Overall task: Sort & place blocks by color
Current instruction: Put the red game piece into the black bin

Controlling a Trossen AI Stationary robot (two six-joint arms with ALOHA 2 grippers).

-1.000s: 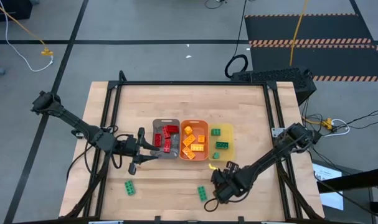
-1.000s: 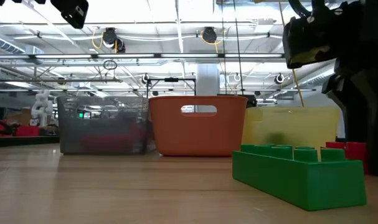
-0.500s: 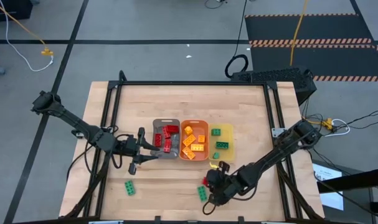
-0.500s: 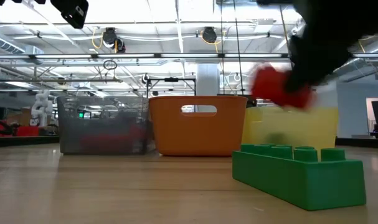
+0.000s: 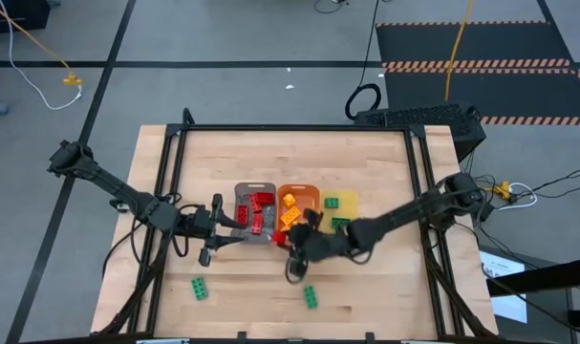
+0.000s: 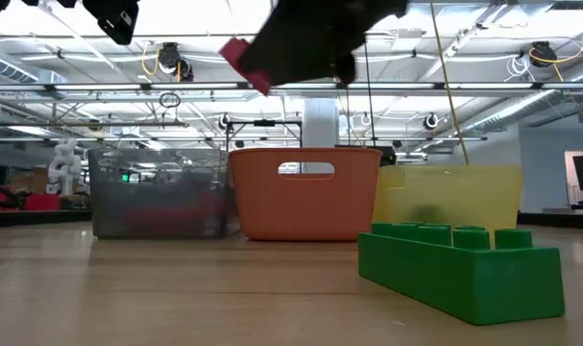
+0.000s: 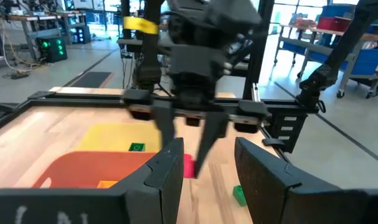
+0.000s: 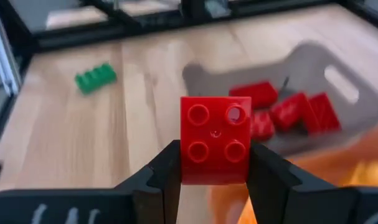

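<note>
Gripping red block [image 8: 215, 140], right end effector [image 8: 213, 171]; left end effector [image 7: 207, 171] fingers apart, empty.

red blocks [image 5: 259, 212] in grey tray, orange blocks [image 5: 291, 218] in orange, one red block [image 8: 215, 140] held aloft.

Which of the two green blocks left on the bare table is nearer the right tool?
The green block nearest the table's front edge, just below the right tool. The other green block lies far off toward the left arm's side.
</note>
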